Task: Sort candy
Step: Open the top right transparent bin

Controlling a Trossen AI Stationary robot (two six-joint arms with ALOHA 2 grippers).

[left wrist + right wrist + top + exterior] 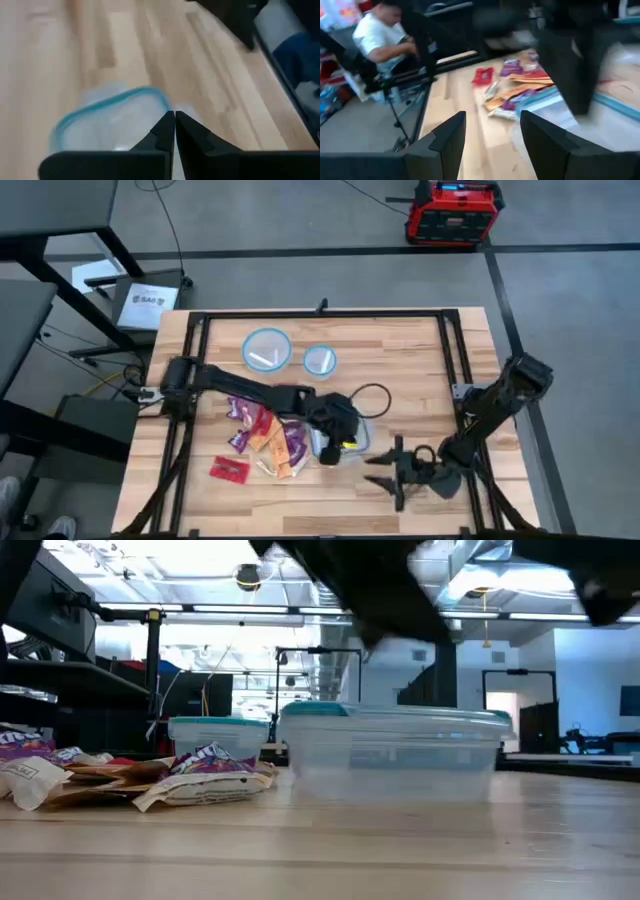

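Two arms over the light wooden slatted table (420, 350). Left gripper (174, 125), fingers pinched together with nothing visible between, hovers over the clear blue-rimmed rectangular container (110, 120); right gripper (492, 145) waits wide apart nearby. Risk: it nudges the container into the pile of red, purple and orange candy packets (262, 438) just beside it, scattering them.

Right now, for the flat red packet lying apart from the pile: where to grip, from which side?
Take the flat red packet from straight above, pinching across its short width. It lies flat on the wooden table, apart from the pile, with bare wood around it.
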